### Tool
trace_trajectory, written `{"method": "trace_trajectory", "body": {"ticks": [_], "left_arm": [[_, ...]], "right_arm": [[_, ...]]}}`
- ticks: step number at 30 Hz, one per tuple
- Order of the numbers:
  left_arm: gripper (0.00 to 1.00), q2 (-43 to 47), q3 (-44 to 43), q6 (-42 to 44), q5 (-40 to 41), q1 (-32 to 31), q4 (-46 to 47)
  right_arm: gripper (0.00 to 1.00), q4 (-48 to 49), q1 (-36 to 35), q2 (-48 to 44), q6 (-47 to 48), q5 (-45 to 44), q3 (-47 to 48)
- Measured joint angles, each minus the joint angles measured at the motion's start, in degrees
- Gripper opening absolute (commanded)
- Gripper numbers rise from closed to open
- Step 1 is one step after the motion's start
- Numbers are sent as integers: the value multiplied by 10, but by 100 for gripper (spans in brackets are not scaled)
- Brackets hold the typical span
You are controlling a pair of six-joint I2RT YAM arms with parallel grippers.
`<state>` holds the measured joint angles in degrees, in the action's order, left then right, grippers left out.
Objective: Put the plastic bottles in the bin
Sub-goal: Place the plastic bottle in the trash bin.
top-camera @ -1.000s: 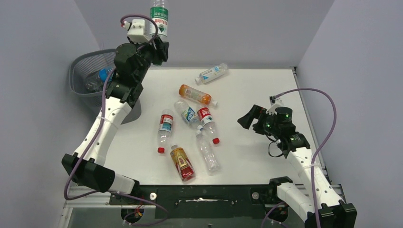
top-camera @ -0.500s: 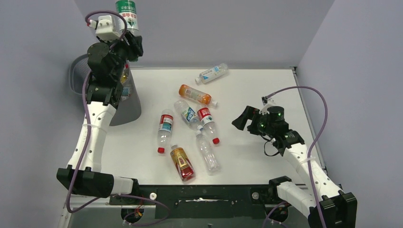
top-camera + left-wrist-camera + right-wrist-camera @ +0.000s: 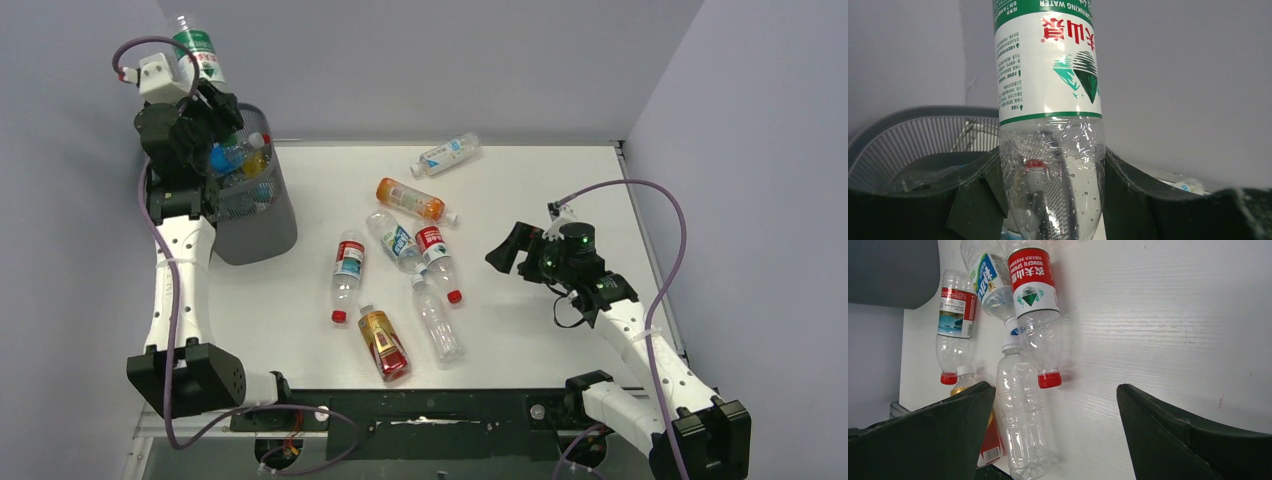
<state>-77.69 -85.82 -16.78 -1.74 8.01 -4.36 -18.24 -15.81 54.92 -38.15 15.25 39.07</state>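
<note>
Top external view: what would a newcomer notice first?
The left pincer, raised at the far left, grips a green-labelled water bottle above the wire-mesh bin, which holds several bottles. Seven more lie scattered on the white table, the orange bottle the brightest of them. The right pincer hovers wide open and empty to their right.
</note>
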Motion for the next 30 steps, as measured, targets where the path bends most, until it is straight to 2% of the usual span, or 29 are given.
{"method": "trace_trajectory", "body": {"ticks": [7,19,22,26,30], "left_arm": [[53,-4,55,-39,-7,78,17],[58,-65,89,-58,-7,92,41],[62,-78,89,-63,-7,92,37],[74,-82,89,-65,-1,92,24],[81,-83,80,-66,10,93,3]], "right_arm": [[98,10,0,2,0,0,-5],[98,21,-8,21,-5,1,-7],[98,23,-8,21,-5,1,-7],[98,24,-8,22,-7,1,-7],[98,28,-12,26,-10,1,-7]]}}
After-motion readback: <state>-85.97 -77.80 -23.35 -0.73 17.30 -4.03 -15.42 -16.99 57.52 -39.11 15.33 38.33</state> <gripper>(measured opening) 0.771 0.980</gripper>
